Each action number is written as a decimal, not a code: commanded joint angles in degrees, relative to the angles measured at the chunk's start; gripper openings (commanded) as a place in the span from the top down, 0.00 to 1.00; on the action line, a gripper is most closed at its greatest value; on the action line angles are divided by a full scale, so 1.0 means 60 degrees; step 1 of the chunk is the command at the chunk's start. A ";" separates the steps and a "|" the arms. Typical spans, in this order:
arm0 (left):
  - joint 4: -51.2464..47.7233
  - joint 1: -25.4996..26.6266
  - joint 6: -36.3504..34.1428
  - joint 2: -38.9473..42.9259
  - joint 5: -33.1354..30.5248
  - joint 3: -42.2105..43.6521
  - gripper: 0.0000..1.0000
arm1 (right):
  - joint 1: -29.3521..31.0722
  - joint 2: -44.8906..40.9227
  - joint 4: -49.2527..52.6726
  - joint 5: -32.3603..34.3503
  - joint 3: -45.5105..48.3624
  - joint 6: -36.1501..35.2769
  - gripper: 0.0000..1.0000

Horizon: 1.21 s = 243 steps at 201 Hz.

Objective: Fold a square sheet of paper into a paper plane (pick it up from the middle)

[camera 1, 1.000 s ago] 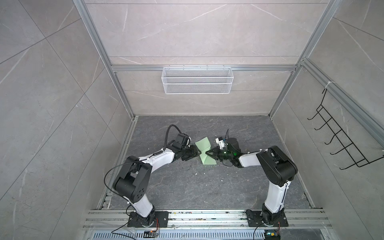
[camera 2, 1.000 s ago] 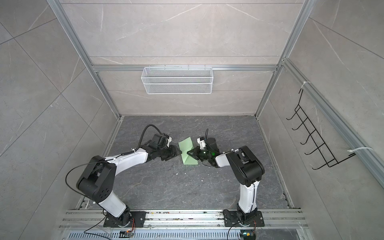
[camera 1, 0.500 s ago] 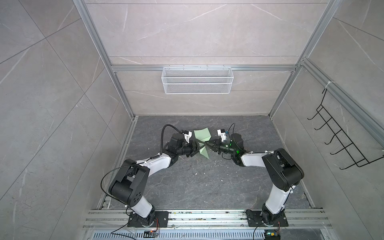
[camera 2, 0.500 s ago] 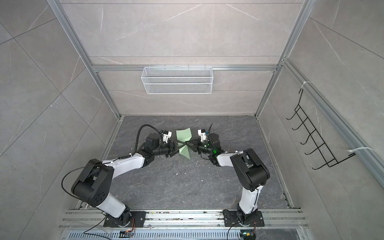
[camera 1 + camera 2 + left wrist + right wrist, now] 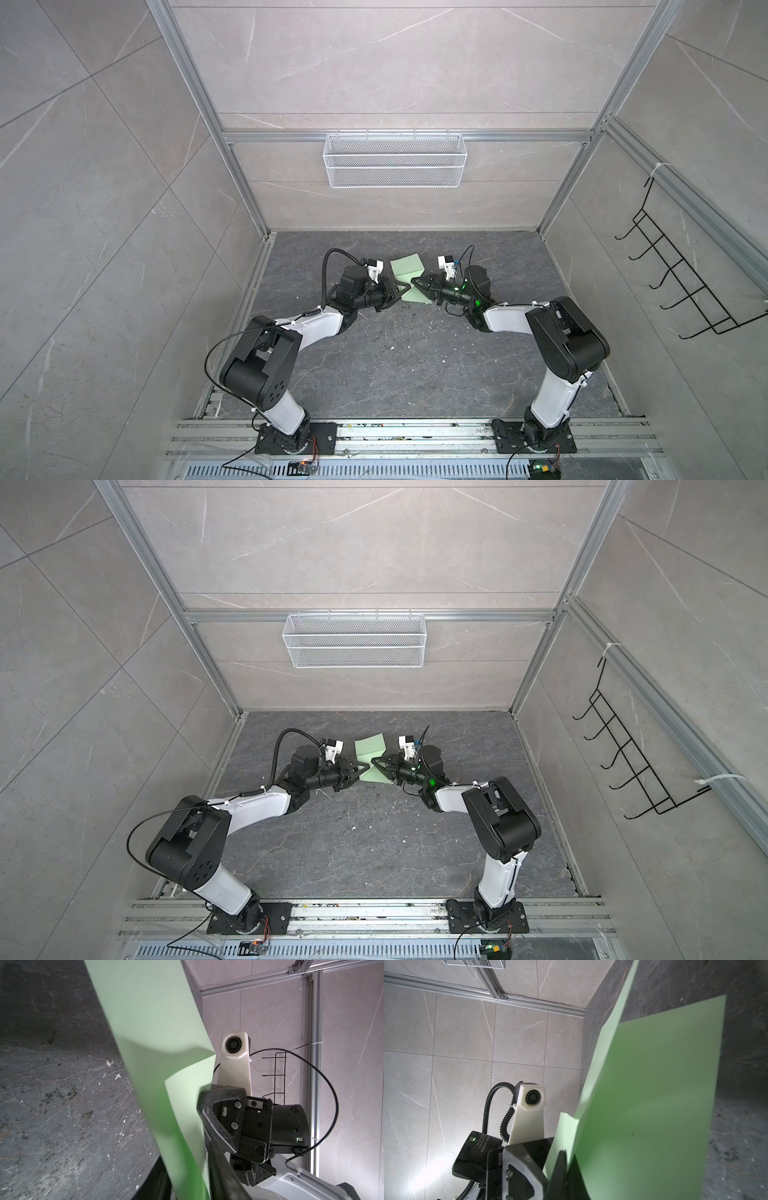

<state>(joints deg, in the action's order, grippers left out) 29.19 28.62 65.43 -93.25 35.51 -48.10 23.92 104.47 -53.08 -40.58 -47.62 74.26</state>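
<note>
Square sheet of paper, pale green and unmarked, hangs between the two grippers a little toward 12 o'clock from the middle of the dark grey stone floor. It is bent along a fold into two flaps, one toward 12 o'clock and one toward 6 o'clock. Whether its lower edge touches the floor I cannot tell.

On the back wall at 12 o'clock hangs a white wire basket, and on the side wall at 3 o'clock a black hook rack. The left arm reaches in from 8 o'clock and the right arm from 4 o'clock.

The right gripper meets the square sheet of paper from its 3 o'clock side, jaws closed and pinching it at the fold. The left gripper faces it from 9 o'clock, nearly tip to tip. In the left wrist view its dark fingers stand apart on either side of the sheet, not pressed together. Small white flecks dot the floor at 6 o'clock of the sheet.
</note>
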 commanded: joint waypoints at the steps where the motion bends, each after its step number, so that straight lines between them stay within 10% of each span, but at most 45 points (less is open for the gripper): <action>1: 0.0295 0.0000 0.0071 -0.0102 0.0412 -0.0359 0.69 | -0.0010 -0.0102 -0.0296 -0.0197 -0.0176 0.0111 0.96; 135: 0.0135 -0.0011 0.0048 -0.0132 0.0621 -0.0489 0.90 | -0.0029 -0.0044 -0.0105 -0.0120 -0.0099 0.0002 0.93; 179: -0.0675 -0.0088 -0.0412 0.0009 0.0490 -0.0539 0.93 | -0.0265 -0.0338 0.0461 0.0043 0.0106 -0.0386 0.70; 214: -0.3736 -0.0510 -0.2290 0.0525 -0.0130 -0.0821 0.93 | -0.0826 -0.1410 0.2738 0.0810 0.0435 -0.1945 0.50; 243: -0.9463 -0.0603 -0.5342 0.0751 -0.3258 -0.2558 0.93 | -0.0996 -0.2600 0.5609 0.2080 0.0280 -0.3854 0.45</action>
<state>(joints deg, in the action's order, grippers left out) 2.42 25.63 51.55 -92.29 31.33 -54.17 18.26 95.35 -35.92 -35.29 -45.52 63.24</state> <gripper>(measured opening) 0.069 0.537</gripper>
